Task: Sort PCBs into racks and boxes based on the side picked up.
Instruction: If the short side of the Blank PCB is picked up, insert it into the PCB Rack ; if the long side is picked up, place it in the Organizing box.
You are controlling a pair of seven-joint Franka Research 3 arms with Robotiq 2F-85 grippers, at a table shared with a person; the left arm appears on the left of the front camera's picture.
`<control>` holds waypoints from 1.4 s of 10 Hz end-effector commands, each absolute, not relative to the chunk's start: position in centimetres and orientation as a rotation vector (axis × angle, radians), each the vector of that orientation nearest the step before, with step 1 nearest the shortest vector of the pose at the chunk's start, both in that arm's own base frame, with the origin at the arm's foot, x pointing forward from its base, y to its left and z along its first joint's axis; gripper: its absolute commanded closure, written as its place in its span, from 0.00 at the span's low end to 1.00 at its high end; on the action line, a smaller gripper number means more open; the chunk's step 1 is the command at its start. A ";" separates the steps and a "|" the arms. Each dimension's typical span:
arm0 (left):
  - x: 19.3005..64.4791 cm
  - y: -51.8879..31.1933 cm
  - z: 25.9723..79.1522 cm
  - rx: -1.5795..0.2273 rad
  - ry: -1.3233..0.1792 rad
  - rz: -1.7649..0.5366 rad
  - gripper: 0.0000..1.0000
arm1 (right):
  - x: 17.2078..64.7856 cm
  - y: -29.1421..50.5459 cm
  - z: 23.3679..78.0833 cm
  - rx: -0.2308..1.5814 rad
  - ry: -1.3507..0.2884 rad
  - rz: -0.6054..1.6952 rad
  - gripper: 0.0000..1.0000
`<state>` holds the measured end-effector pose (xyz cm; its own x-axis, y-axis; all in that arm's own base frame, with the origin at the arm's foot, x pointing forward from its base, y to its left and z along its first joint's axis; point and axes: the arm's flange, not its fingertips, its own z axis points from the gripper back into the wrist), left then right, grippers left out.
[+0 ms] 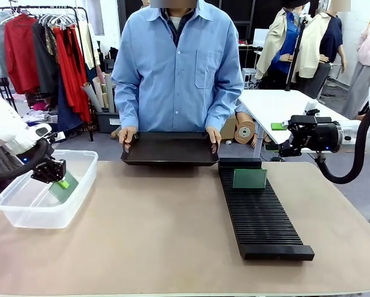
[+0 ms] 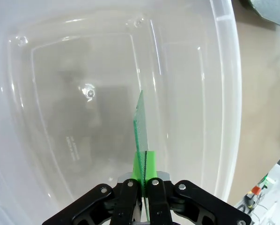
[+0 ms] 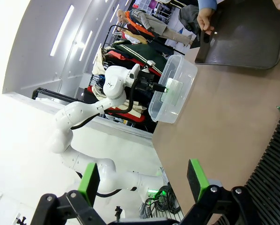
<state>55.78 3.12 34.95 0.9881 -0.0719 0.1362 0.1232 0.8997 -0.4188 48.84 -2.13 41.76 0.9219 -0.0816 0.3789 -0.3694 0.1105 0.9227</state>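
My left gripper (image 1: 61, 182) is shut on a green PCB (image 1: 65, 190) and holds it inside the clear box (image 1: 24, 213) at the table's left. In the left wrist view the PCB (image 2: 141, 123) shows edge-on between the green pads (image 2: 151, 166), above the box floor (image 2: 84, 117). A second PCB (image 1: 249, 178) stands upright in the far end of the black rack (image 1: 262, 216). My right gripper (image 3: 144, 180) is open with nothing between its fingers; it hovers at the right, beyond the rack's far end (image 1: 284, 145).
A person in a blue shirt stands at the far side and holds a shallow black tray (image 1: 169, 148) by both ends on the table edge. The tan tabletop (image 1: 148, 235) lies bare between the box and the rack.
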 end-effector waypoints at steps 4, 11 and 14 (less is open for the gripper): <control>57.2 3.4 34.8 -0.461 -0.120 -0.140 0.55 | 48.8 -2.0 42.0 1.460 -0.378 0.223 0.00; 56.1 1.7 39.0 -0.233 -0.110 -0.164 0.00 | 48.8 -2.0 42.0 1.460 -0.378 0.223 0.00; 55.6 0.8 40.6 -0.211 -0.128 -0.167 0.00 | 48.8 -2.0 42.0 1.460 -0.378 0.223 0.00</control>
<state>56.31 0.86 40.91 0.9747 -0.1674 0.1481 0.1974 0.9554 -0.2194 48.84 -2.13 41.75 0.9219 -0.0816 0.3788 -0.3693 0.1105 0.9227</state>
